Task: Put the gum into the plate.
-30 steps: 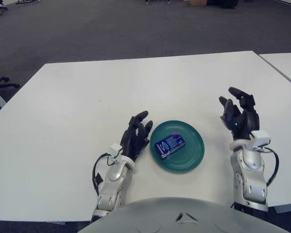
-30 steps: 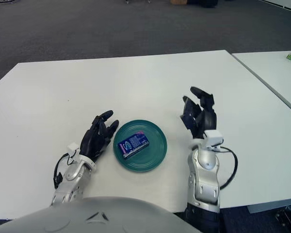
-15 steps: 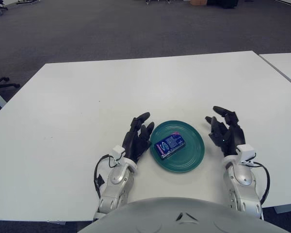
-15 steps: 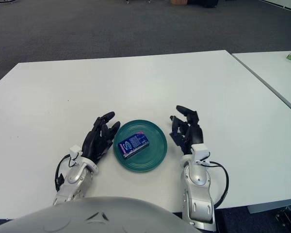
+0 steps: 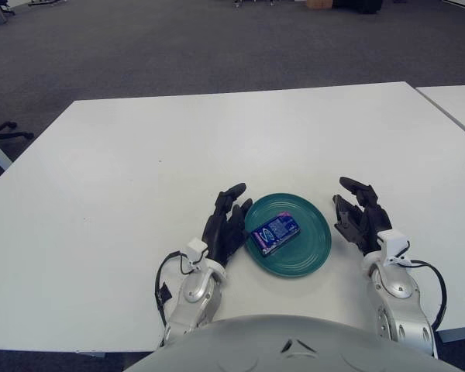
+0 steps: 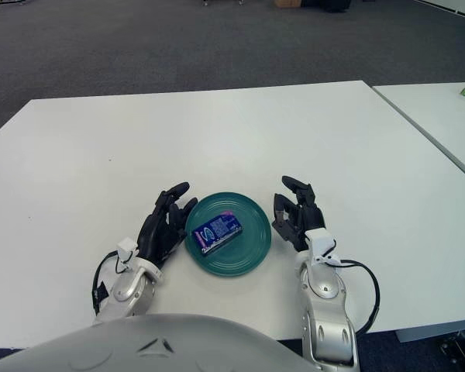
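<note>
Sitting inside the teal plate [image 5: 314, 246], roughly at its centre, is the gum [image 5: 273, 232]: a small blue pack w/ purple trim and pale print, lying flat, turned at a diagonal to the table edge. Plate rests on the white table [image 5: 139, 170], close to the near edge and a bit right of centre in the left eye view.

Left hand [image 5: 226, 223] shows just left of the plate, dark fingers loosely spread and stretched fwd, fingertips next to the plate's left rim; can't tell if they touch it. It holds nothing. Silver wrist w/ a black cable loop runs back toward the robot's body.

Right hand [image 5: 359, 216] shows just right of the plate, a small gap from the rim. Fingers relaxed, partly curled, tips pointing up and fwd, nothing between them. Silver forearm w/ a black cable behind it.

Neither hand touches the gum. Grey rounded chest of the robot fills the bottom edge. A second white table [image 6: 442, 116] stands to the right, separated by a narrow gap, w/ a small green item at its far corner in the right eye view. Dark grey carpet [image 5: 178, 39] beyond.
</note>
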